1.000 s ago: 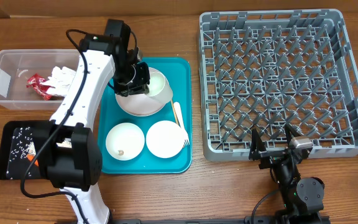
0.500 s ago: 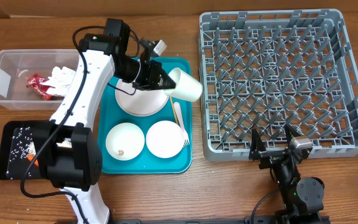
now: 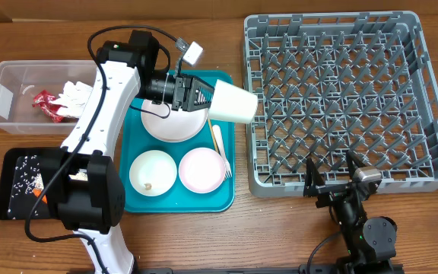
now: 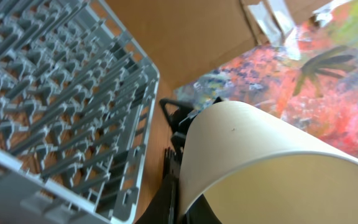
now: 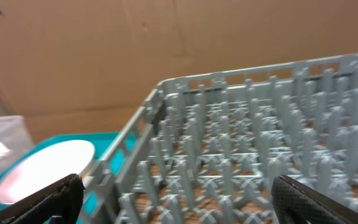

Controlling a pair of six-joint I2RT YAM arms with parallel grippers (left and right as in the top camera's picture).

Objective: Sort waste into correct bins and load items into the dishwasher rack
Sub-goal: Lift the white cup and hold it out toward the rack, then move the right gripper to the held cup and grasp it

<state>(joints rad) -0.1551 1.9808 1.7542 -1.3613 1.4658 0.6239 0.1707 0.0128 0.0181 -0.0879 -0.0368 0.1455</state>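
Swung right to the rim of the dishwasher rack (image 3: 322,17) since a second ago: small white cup (image 3: 233,103), tipped sideways, clamped in left claw (image 3: 206,99); right claw (image 3: 331,176) spread wide.

Legible text, labels, brands, numbers, signs: none in any view. Red wrappers (image 3: 46,105) in the clear tub (image 3: 17,74), far left: print too small to read. Pale patch (image 3: 4,101) on the tub's left wall: no characters can be made out. White cup (image 3: 233,104): visible side plain. Multicoloured printed sheet (image 4: 328,81), left wrist view, right side: pattern only, blurred, with no letters discernible.
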